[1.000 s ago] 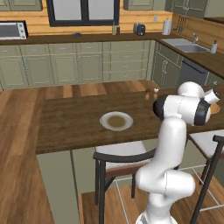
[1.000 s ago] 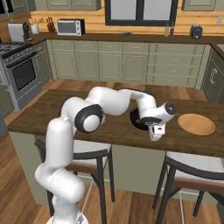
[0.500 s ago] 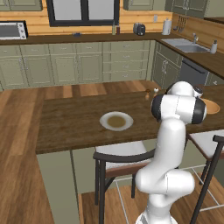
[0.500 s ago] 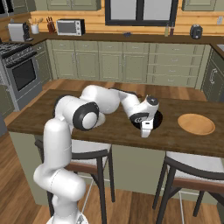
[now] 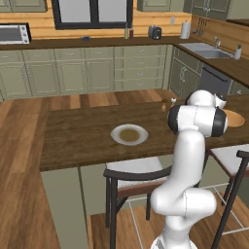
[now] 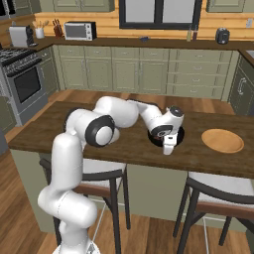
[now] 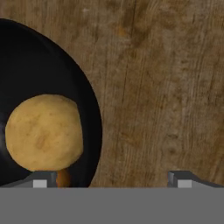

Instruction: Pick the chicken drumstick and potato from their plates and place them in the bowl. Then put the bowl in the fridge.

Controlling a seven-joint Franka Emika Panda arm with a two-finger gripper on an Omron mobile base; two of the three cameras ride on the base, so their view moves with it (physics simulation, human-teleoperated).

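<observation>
The glossy black bowl (image 7: 89, 109) lies at the left of the hand view with the tan-yellow potato (image 7: 43, 133) resting inside it. At the potato's lower edge an orange-brown bit of the chicken drumstick (image 7: 64, 177) peeks out; the rest is hidden. My gripper (image 7: 111, 181) hangs open over the bowl's rim, one fingertip (image 7: 40, 182) above the bowl and the other above bare wood, holding nothing. In the right base view the gripper (image 6: 168, 147) points down at the bowl (image 6: 180, 134). The two plates are bare: the grey-white plate (image 5: 129, 134) and the tan plate (image 6: 222, 140).
The dark wooden island (image 6: 124, 149) carries everything. Two small shakers (image 5: 168, 103) stand at its far edge. Stools (image 6: 218, 191) and a chair (image 5: 138, 177) line its near side. Green-grey cabinets run along the back wall and a stove stands along the left wall.
The hand has drifted a little leftward over the bowl's edge while the elbow swung. The jaws stayed wide open and the potato stayed in the bowl.
</observation>
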